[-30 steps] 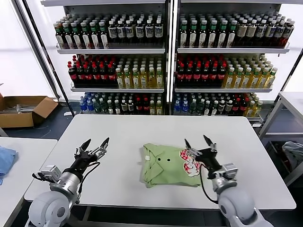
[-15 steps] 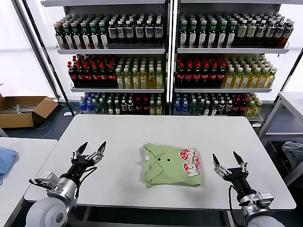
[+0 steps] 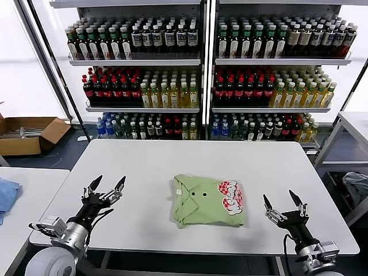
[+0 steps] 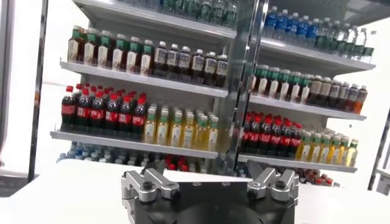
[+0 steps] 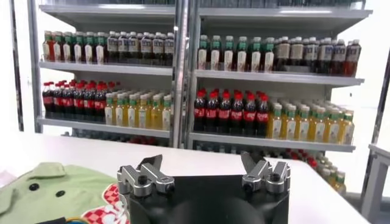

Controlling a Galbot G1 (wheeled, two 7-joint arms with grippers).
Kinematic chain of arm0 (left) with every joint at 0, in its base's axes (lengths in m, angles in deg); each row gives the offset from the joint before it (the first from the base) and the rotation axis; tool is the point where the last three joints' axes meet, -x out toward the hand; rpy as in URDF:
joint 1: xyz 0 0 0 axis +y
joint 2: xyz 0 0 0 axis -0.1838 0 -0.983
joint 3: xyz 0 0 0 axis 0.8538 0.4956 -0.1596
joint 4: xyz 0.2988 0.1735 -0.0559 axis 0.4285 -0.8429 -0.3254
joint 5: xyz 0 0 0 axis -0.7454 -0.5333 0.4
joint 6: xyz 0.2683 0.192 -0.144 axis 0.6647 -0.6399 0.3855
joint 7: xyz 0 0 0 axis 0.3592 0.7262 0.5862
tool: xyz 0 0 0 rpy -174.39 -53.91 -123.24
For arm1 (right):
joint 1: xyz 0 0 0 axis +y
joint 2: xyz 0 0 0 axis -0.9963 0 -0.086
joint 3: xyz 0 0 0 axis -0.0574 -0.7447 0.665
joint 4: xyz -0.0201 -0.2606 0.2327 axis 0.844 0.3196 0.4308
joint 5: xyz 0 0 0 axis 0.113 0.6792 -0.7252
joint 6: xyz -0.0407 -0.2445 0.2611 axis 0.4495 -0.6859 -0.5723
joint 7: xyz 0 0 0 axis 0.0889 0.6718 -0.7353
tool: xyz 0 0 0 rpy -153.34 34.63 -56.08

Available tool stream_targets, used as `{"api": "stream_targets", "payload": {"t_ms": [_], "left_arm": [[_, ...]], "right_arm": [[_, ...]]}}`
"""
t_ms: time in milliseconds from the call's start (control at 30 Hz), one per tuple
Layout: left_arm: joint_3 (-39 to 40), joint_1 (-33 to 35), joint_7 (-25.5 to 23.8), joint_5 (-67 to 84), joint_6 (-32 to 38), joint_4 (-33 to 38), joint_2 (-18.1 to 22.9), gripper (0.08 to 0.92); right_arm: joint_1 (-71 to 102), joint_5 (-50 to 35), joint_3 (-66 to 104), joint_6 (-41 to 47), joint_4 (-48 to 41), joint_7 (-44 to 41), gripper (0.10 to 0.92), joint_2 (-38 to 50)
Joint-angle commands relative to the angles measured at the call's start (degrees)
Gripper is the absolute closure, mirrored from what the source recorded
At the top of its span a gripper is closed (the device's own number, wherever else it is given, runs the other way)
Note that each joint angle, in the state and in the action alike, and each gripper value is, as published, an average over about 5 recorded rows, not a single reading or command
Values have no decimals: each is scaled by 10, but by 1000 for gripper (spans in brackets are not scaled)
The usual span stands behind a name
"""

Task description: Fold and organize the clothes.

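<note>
Right claw (image 3: 283,204) drawn back open from folded shirt (image 3: 208,201); left claw (image 3: 104,188) lower

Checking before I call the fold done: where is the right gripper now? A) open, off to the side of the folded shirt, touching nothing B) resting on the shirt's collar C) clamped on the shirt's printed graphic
A: the right gripper stands open beside the folded green shirt, clear of the cloth.

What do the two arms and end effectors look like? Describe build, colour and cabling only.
Both match: rounded light-grey arm shells and silver wrist blocks with black cables looping beside them. The left end effector and right end effector each have a black body, silver-grey knuckle links with dark bolts, and two slim, pointed black fingers.
</note>
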Motion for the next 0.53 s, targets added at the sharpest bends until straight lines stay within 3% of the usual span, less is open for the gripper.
{"api": "stream_targets", "payload": {"t_ms": [33,533], "left_arm": [[-23,28,-13,-1,16,-1,-12,177],[-35,29,-18,-15,13,23,8,177]], "right_arm": [[3,14,11,0,4,-5,203,-2],[-11,15,7,13,0,-10,203,-23]]}}
